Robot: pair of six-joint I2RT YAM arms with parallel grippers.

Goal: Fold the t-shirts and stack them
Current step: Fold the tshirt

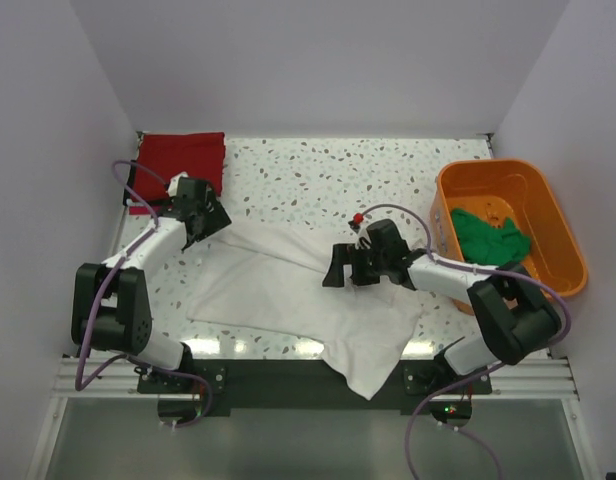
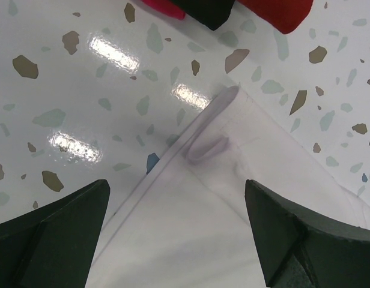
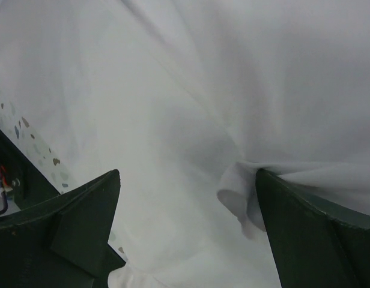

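One white thin-cloth t-shirt (image 1: 288,290) spread rumpled at centre: light, limp, will bunch if dragged. Left gripper (image 2: 179,234) fingers wide apart above far-left hem corner, good pinch spot. Right gripper (image 3: 188,228) likewise spread over wrinkled middle, perhaps touching cloth.

An orange plastic tub (image 1: 563,240) sits at the right edge of the speckled table (image 1: 318,170).

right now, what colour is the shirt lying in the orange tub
Bright green. The shirt shows best in the top external view, inside the tub.
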